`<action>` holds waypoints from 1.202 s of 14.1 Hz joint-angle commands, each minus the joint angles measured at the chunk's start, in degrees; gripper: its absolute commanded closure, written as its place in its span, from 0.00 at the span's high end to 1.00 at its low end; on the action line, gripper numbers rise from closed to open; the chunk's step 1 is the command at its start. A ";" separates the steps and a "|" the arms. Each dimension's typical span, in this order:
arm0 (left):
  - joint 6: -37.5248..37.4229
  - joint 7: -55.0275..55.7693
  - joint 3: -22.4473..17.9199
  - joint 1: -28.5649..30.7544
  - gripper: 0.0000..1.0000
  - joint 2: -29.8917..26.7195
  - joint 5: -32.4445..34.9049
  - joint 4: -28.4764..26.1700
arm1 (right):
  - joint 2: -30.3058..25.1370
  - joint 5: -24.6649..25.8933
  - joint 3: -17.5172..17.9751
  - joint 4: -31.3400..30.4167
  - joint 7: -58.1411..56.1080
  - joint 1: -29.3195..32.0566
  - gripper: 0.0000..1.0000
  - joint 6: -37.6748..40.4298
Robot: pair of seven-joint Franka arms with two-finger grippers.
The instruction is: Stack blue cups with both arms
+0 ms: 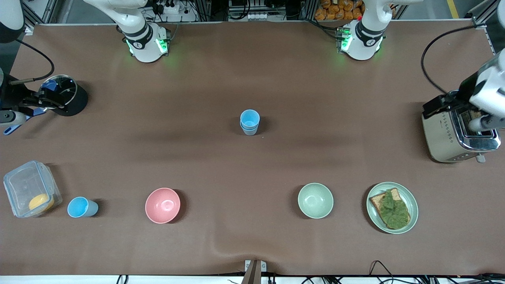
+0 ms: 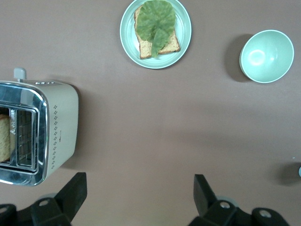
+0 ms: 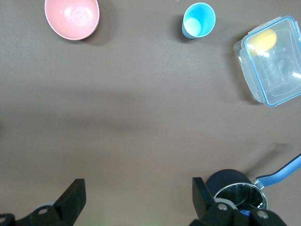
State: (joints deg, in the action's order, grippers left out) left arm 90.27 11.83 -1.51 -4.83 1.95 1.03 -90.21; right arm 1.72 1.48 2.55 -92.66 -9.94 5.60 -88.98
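front view: 2 stacked blue cups [image 1: 249, 122], 1 lone cup [image 1: 81, 207], 2 bowls [image 1: 162, 205].

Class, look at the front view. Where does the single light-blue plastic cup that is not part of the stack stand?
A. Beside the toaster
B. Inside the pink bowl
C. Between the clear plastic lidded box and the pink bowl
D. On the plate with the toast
C: the single light-blue plastic cup stands on the brown table between the clear plastic lidded box and the round pink bowl, apart from both.
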 commanded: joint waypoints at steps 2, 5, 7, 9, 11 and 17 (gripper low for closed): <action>0.08 0.65 1.43 1.31 1.00 -0.81 -0.94 0.11 | -0.40 -0.25 0.18 0.20 -0.17 -0.24 1.00 0.65; -0.18 -0.75 -1.46 1.23 1.00 -1.16 -1.21 0.47 | -0.31 -0.25 0.26 0.73 -0.17 -0.32 1.00 0.57; -0.88 -4.25 -2.09 1.22 1.00 -1.16 -2.52 0.38 | -0.31 -0.25 0.26 0.73 -0.26 -0.32 1.00 0.57; -1.32 -5.58 -3.05 1.05 1.00 -1.25 -4.28 0.30 | -0.31 -0.25 0.26 0.73 -0.17 -0.32 1.00 0.74; -1.50 -9.08 -2.97 0.70 1.00 -1.16 -3.76 0.12 | -0.31 -0.25 0.26 0.73 -0.26 -0.32 1.00 0.65; -1.06 -9.46 -0.87 0.52 1.00 -1.69 -0.96 0.30 | -0.23 -0.25 0.26 0.82 -0.26 -0.24 1.00 0.39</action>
State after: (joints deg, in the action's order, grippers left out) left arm 89.67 3.40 -3.72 -4.36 1.29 -1.62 -89.89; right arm 1.71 1.45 2.93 -92.35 -9.94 5.58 -89.00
